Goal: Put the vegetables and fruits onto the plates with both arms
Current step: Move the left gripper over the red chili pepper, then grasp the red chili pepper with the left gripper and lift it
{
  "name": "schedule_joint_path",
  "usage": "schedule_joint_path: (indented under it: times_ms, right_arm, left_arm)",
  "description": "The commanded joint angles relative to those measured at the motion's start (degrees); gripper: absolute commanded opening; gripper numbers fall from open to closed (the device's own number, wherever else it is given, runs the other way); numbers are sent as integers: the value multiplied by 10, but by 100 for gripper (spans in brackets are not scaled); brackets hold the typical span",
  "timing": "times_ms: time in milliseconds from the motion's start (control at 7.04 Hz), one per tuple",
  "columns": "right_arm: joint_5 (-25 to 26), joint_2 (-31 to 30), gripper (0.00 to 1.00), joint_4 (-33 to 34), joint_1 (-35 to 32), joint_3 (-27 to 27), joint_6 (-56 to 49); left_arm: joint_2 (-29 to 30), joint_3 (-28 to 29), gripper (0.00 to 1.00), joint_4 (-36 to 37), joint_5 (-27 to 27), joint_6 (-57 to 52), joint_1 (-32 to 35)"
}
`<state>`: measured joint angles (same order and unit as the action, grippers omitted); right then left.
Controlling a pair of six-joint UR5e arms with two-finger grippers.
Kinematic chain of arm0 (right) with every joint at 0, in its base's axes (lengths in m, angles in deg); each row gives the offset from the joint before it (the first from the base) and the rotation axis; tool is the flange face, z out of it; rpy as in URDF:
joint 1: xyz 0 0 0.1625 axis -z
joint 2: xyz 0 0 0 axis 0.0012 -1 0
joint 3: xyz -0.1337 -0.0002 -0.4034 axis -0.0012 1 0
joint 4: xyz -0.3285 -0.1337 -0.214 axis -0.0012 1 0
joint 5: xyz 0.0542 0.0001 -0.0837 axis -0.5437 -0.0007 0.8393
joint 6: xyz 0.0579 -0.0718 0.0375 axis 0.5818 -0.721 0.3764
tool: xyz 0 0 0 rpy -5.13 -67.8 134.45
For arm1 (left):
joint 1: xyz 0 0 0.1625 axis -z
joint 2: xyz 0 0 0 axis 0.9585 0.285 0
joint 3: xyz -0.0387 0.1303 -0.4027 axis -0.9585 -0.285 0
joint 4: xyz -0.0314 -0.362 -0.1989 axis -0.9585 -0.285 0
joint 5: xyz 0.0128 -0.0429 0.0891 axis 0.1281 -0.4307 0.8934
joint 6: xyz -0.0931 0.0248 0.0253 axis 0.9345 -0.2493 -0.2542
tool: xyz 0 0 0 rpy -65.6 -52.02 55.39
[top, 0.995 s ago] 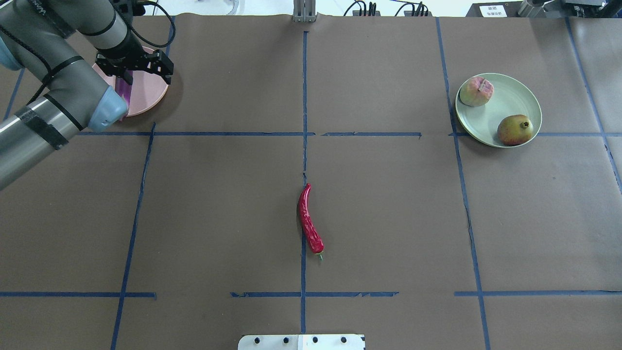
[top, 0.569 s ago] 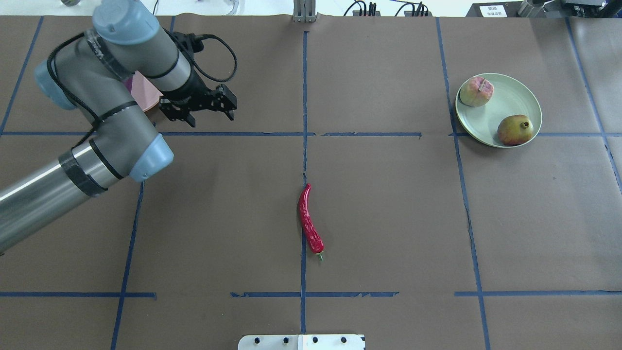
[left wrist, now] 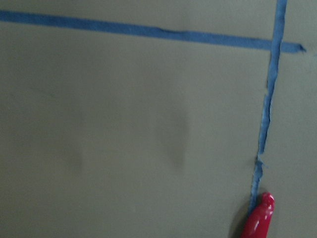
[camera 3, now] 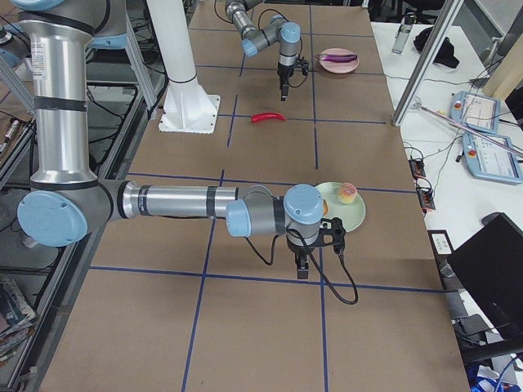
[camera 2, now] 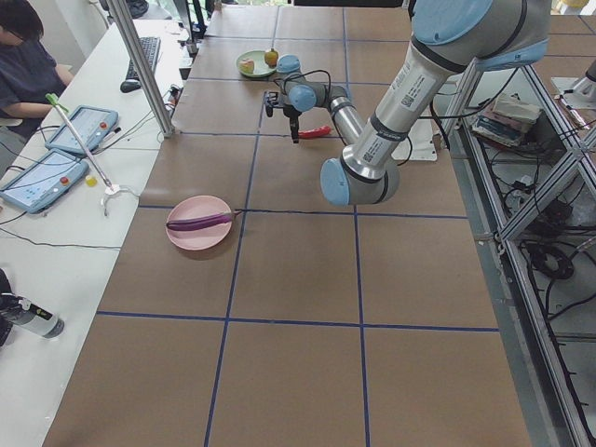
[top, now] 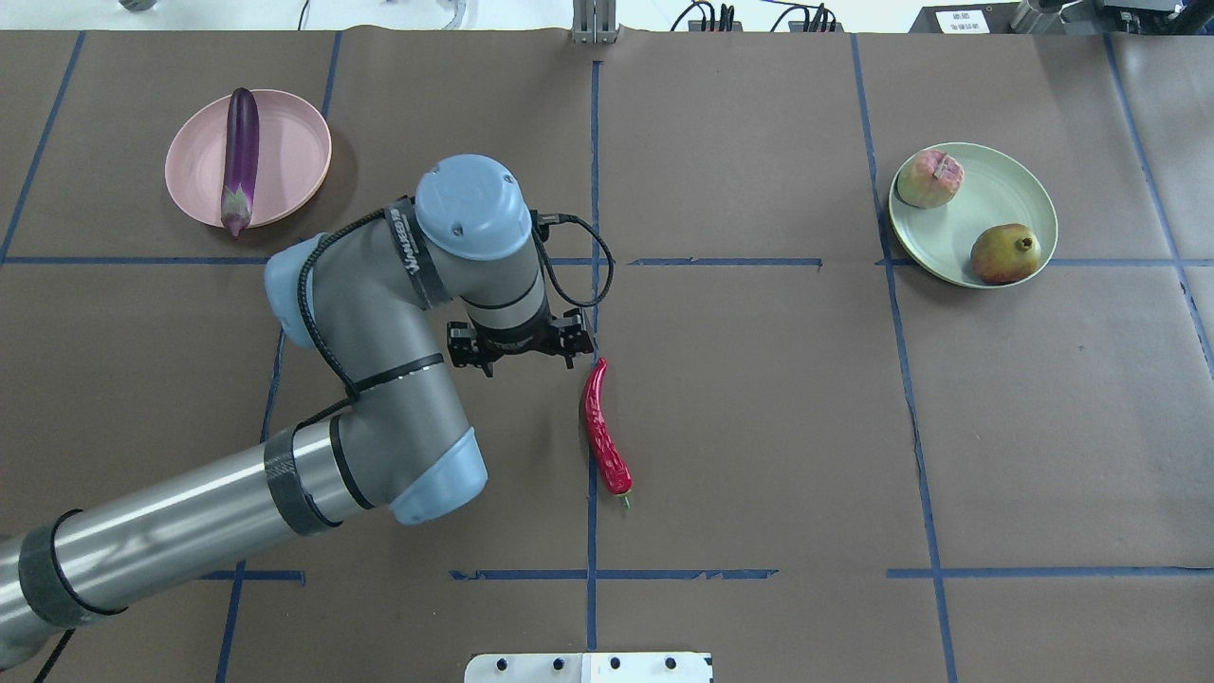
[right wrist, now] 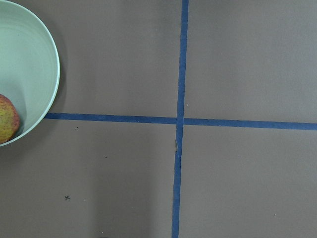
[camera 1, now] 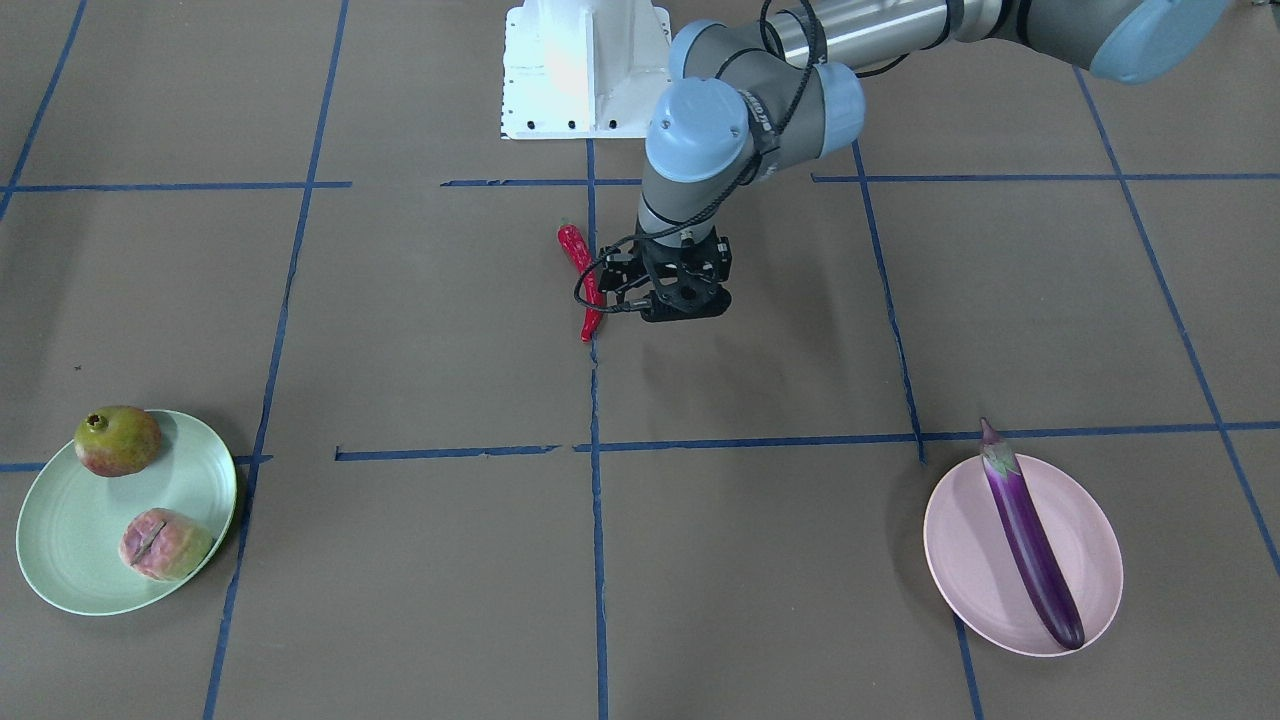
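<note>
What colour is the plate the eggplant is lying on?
Pale pink. The plate under the eggplant shows best in the overhead exterior view.

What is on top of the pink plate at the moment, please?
Only the purple eggplant lies across the pink plate, its stem end overhanging the rim. The plate surface directly beneath it is covered.

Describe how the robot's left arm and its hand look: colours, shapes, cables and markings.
The left arm has silver-grey tubes, light-blue joint caps and a black band. White lettering runs round one wrist segment. A thin black cable loops to the left hand, which is black and angular.
</note>
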<state>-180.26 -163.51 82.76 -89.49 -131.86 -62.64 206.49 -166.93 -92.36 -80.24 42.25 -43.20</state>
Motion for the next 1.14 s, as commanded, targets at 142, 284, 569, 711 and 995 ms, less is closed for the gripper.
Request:
schedule_joint_path:
  times_ms: [142, 284, 569, 711, 995]
  right_arm:
    - [0, 0, 100, 0, 0, 0, 0]
    - [0, 0, 100, 0, 0, 0, 0]
    - [1, 0, 100, 0, 0, 0, 0]
    - [1, 0, 100, 0, 0, 0, 0]
    - [1, 0, 100, 0, 0, 1, 0]
  left_arm:
    - [53, 52, 100, 8, 59, 49, -65]
    - [75, 85, 100, 7, 61, 64, -76]
    - [75, 89, 53, 7, 59, 65, -79]
    - [74, 89, 17, 7, 58, 65, -79]
    - [66, 85, 5, 9, 60, 65, -78]
